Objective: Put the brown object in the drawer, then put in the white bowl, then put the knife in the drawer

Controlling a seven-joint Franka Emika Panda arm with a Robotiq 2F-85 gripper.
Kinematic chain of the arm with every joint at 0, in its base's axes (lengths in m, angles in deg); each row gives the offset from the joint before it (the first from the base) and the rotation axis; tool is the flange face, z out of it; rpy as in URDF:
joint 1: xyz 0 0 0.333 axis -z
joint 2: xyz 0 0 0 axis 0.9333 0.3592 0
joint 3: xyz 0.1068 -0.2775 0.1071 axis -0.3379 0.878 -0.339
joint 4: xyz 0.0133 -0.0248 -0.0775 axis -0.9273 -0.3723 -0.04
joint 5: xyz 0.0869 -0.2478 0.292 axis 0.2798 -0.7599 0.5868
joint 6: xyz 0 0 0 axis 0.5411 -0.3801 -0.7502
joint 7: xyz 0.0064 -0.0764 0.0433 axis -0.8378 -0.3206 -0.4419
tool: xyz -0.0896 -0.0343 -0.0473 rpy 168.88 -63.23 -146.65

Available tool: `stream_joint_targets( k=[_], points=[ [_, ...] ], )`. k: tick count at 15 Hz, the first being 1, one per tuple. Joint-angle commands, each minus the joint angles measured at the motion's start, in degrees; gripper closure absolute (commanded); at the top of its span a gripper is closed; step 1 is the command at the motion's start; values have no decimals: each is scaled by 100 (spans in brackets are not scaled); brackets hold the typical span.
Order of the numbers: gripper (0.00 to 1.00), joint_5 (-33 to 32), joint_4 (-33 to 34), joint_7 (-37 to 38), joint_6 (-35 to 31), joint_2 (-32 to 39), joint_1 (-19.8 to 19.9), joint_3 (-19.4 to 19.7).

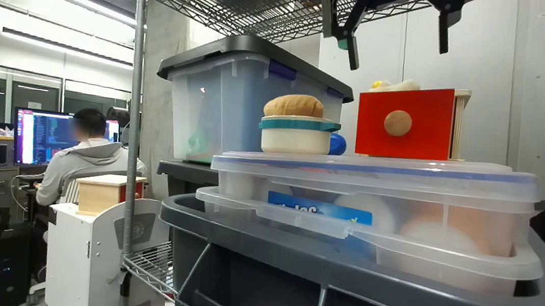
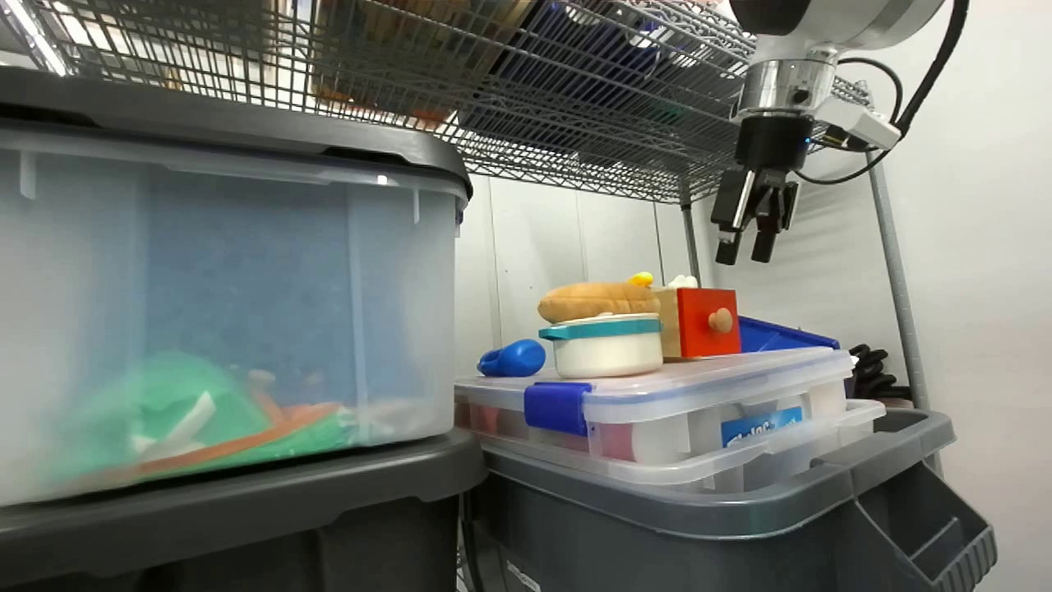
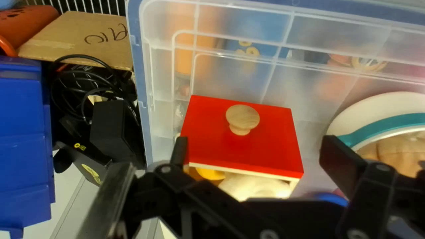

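The drawer (image 1: 381, 140) is a boxy unit with a bright red front and a round wooden knob (image 1: 398, 123). White and yellow soft items (image 1: 398, 86) show over its top edge. Beside it stands the white bowl (image 2: 612, 355), pot-like with a teal band and side handles. On top of that rests the brown object (image 2: 596, 301), a tan bun-like lump. My gripper (image 3: 256, 146) hangs above the drawer, fingers wide apart and nothing held; the red front appears between them in the wrist view. Both exterior views show the gripper (image 1: 399, 53) well clear of everything below. The knife is hidden or out of view.
A clear lidded tub (image 2: 723, 378) carries the drawer and bowl, on a dark grey bin (image 1: 367, 266). A blue item (image 2: 514, 358) lies by the bowl. A tall lidded tub (image 1: 237, 103) stands alongside. Overhead runs a wire shelf (image 1: 248, 1). Black cables and a blue bin (image 3: 23, 132) lie beyond the tub.
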Motion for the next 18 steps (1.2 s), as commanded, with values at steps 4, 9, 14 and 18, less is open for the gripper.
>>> stream_joint_targets(
  k=[4,9,14,18],
  points=[
    [0,122,447,-58,-288,449,105,-151],
    [0,114,714,-20,-354,714,178,-220],
    [0,222,910,10,-198,788,201,-326],
    [0,526,969,-76,0,829,206,-401]
  ],
)
